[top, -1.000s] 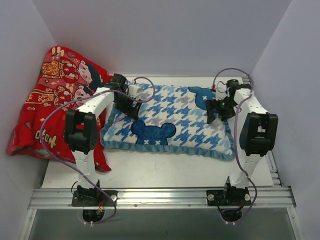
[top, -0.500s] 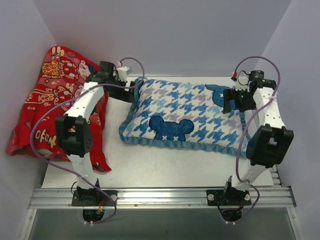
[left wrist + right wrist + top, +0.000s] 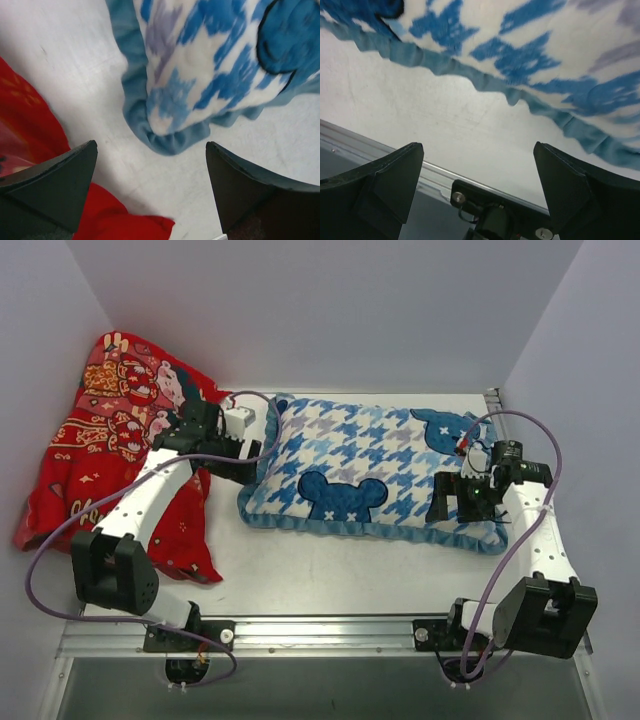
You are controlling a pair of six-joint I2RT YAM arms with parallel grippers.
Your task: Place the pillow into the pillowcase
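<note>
The pillowcase (image 3: 370,475) lies plump and flat on the table, blue-and-white houndstooth with dark blue bear heads and a blue ruffle. No white pillow with yellow piping shows in any view. My left gripper (image 3: 240,465) is open and empty just off the pillowcase's left edge. The left wrist view shows its jaws (image 3: 152,190) wide apart above bare table, with the pillowcase's ruffled corner (image 3: 170,135) ahead. My right gripper (image 3: 455,502) is open and empty over the near right corner. The right wrist view shows the jaws (image 3: 477,185) apart and the ruffle (image 3: 470,70) above them.
A red cartoon-figure cloth (image 3: 110,460) is heaped at the left, reaching under my left arm, and shows in the left wrist view (image 3: 30,125). A metal rail (image 3: 320,635) with the arm bases runs along the near edge. White walls close in the back and sides.
The pillowcase slid right and back a second ago and has since stayed put. My left gripper drew back off its left edge. My right gripper moved from the back right corner to the near right corner.
</note>
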